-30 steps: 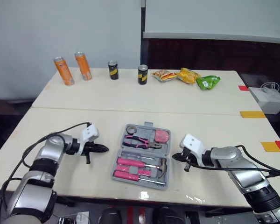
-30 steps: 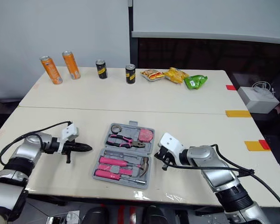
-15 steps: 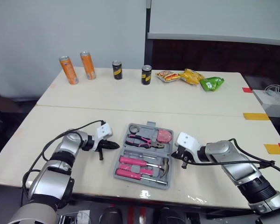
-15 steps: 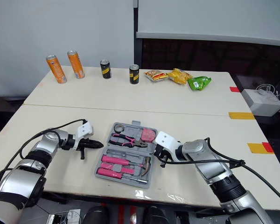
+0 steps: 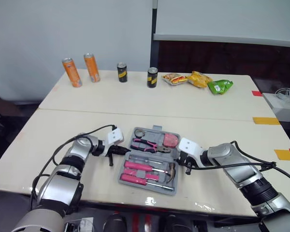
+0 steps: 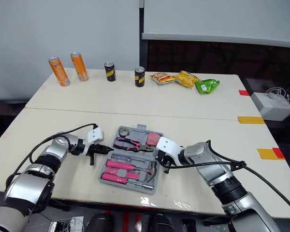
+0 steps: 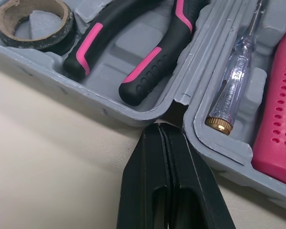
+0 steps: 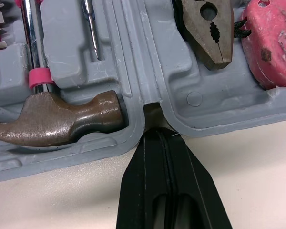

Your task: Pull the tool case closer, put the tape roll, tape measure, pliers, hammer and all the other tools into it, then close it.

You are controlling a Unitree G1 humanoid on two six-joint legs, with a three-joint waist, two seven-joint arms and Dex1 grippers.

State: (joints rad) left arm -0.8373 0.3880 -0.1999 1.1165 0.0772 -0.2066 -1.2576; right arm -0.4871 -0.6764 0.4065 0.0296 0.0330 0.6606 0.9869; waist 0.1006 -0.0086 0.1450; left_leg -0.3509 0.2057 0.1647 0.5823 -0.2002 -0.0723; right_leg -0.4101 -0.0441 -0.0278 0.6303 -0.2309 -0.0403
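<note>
The grey tool case (image 5: 156,129) lies open on the near table. In it are the tape roll (image 5: 138,132), pink-handled pliers (image 5: 147,145), pink tape measure (image 5: 170,140), hammer (image 5: 170,170) and pink-handled screwdrivers (image 5: 135,166). My left gripper (image 5: 127,150) is shut, and its tip (image 7: 160,128) sits at the hinge notch on the case's left side, beside a clear tester screwdriver (image 7: 233,81). My right gripper (image 5: 180,163) is shut too. That tip (image 8: 157,133) is at the hinge notch on the right side, between the hammer head (image 8: 57,119) and the pliers' nose (image 8: 207,36).
On the far table stand two orange cans (image 5: 69,72), two dark cans (image 5: 152,77) and snack bags (image 5: 198,78). A white box (image 5: 287,105) sits past the right edge. Yellow and red tape marks (image 5: 266,121) lie on the right side.
Both grippers have closed in on the case, the left from the left and the right from the right, until their tips reach its side notches. The camera has also shifted.
</note>
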